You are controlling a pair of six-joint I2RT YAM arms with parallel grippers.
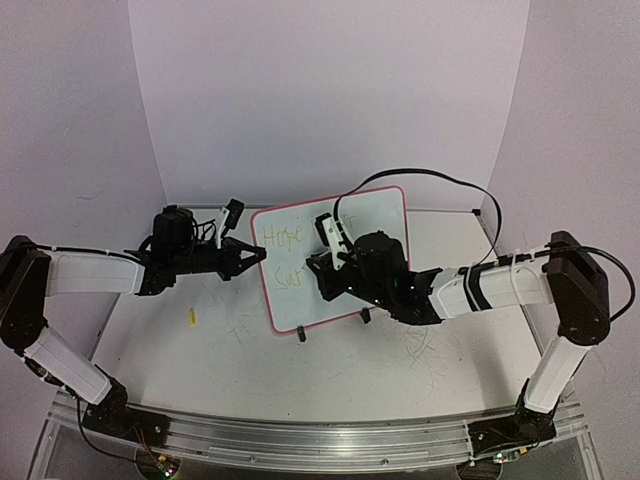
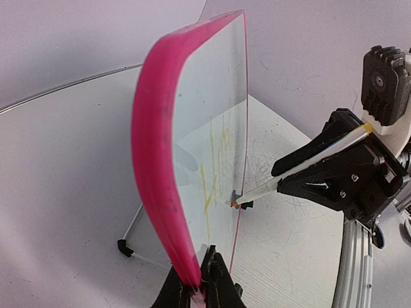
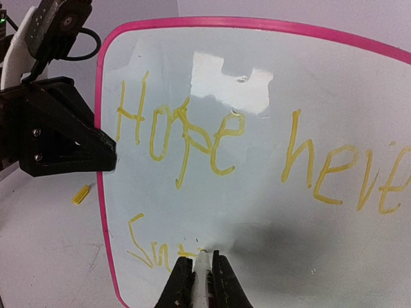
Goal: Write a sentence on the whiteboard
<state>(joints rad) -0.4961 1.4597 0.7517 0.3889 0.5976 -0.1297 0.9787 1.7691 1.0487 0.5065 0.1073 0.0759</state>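
Pink-rimmed whiteboard point(image 1: 380, 215): left end effector point(image 1: 258, 255) pinches its edge, marker point(image 2: 260, 189) touches face.

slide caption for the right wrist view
Right pincer holds a marker to the whiteboard below yellow "Hope"; left pincer clamps its edge

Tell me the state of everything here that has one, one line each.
whiteboard, standing near upright, left edge clamped.
sentence, unfinished: top line reads "Hope neve" up to the picture's edge, second line barely begun.
marker, uncapped, tip on the whiteboard.
left gripper, shut on the whiteboard's edge.
right gripper, shut on the marker.
small yellow piece, lying loose left of the whiteboard.
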